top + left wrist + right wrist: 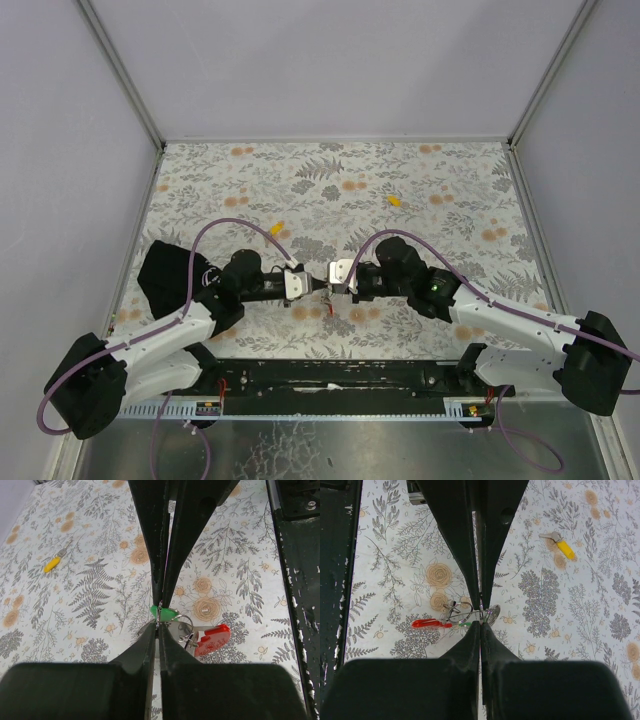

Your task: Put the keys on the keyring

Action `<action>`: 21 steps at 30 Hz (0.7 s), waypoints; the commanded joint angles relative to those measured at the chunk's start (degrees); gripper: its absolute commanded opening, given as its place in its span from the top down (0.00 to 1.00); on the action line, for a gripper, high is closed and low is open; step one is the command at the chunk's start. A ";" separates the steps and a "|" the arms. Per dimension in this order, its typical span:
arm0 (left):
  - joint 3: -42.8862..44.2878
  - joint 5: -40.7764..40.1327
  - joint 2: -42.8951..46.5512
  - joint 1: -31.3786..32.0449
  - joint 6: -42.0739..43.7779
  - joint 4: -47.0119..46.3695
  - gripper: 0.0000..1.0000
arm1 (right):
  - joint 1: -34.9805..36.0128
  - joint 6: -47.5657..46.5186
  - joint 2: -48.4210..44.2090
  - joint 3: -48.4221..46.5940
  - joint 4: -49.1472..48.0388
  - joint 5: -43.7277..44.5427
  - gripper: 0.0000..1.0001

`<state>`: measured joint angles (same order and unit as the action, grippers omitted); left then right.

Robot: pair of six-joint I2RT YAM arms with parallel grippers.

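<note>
Floral-print bench. Both arms reached in and met tip to tip near its front middle.

Left: the left gripper was fully closed, its tips pinched on the edge of the green key. The key had a bright green plastic head; its blade was hidden behind the fingers. It sat between the two grippers.

Further back on the bench lay the left yellow key, with a yellow cap and a short silver blade. It lay flat, well apart from both grippers.

Centre: the keyring was a thin silver wire ring with a red-headed key attached. The ring touched the green key's head, and the red key pointed toward the near edge of the bench. We could not tell whether the green key was already threaded on the ring, nor whether the red key rested on the bench.

Right: the right gripper was also clamped fully closed, and its tips appeared to nip the ring's rim. A small silver piece showed just past the fingers; we could not tell whether it was blade or ring.

Far right, toward the back: the right yellow key lay alone and flat.
</note>
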<state>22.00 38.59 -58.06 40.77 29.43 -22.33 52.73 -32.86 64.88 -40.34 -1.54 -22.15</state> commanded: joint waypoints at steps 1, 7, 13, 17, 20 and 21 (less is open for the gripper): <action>2.67 1.36 0.07 0.10 0.44 -0.74 1.00 | 1.33 -0.62 -0.96 -4.24 -2.50 -4.23 1.00; 3.33 1.59 -0.42 0.10 0.59 0.42 1.00 | 1.40 -0.89 0.22 -5.94 -1.47 -5.50 1.00; 4.46 2.04 -1.90 0.19 0.57 1.80 1.00 | 1.37 -1.01 2.59 -8.19 -0.39 -6.49 1.00; 4.22 2.06 -1.57 0.22 0.58 1.50 1.00 | 1.39 -0.98 3.27 -8.36 -1.09 -6.52 1.00; 4.26 1.97 -1.70 0.19 0.48 1.30 1.00 | 1.36 -0.68 3.78 -8.91 -1.35 -6.34 1.00; 4.21 2.06 -1.64 0.18 0.27 1.01 1.00 | 1.33 -0.61 3.96 -9.12 -1.31 -6.33 1.00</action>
<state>24.32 39.07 -59.24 40.45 29.43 -19.22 52.71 -33.45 67.75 -45.23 4.10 -22.57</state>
